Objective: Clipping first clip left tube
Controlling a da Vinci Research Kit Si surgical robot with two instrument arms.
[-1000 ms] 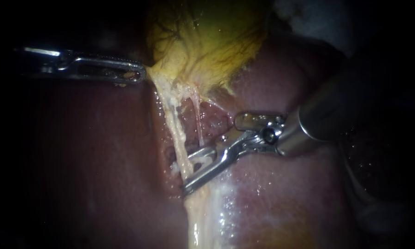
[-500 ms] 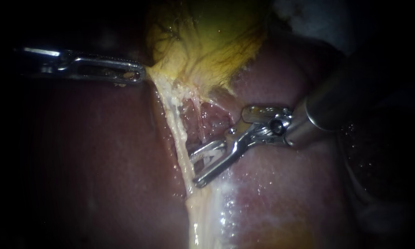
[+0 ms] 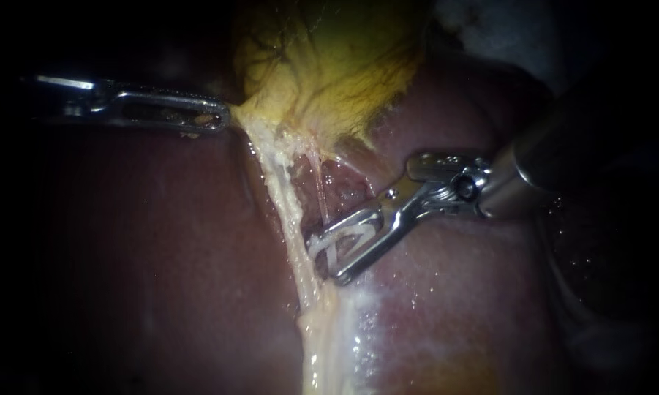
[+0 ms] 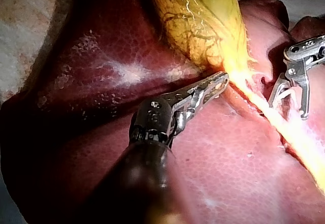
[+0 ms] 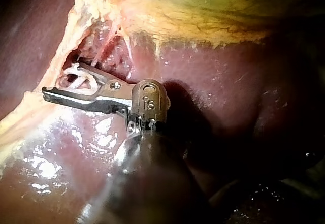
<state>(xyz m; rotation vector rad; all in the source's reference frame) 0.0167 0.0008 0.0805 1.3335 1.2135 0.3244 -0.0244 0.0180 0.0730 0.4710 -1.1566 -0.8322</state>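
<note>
The left instrument [image 3: 225, 117] comes in level across the liver [image 3: 161, 241]. Its jaws lie together, pinched on the pale lower edge of the gallbladder [image 3: 329, 66], which is drawn to a point at their tip. The left wrist view shows the same: the left instrument [image 4: 223, 79] has its jaws closed at the yellow rim of the gallbladder [image 4: 203, 16]. From that neck the left tube [image 3: 289, 212], a thick whitish strand, runs down over the liver. A thin tube [image 3: 319, 190] hangs just to its right. The right instrument [image 3: 329, 257] reaches in from the upper right. Its jaws stand apart in a narrow V with a white clip [image 3: 336, 241] seated between them, touching both. The jaw tips sit just beside the left tube, on its right side, and the tube is not between them. The thin tube ends at the upper jaw. In the right wrist view the right instrument [image 5: 58, 80] carries the clip [image 5: 76, 82] at the edge of the pale strand.
</note>
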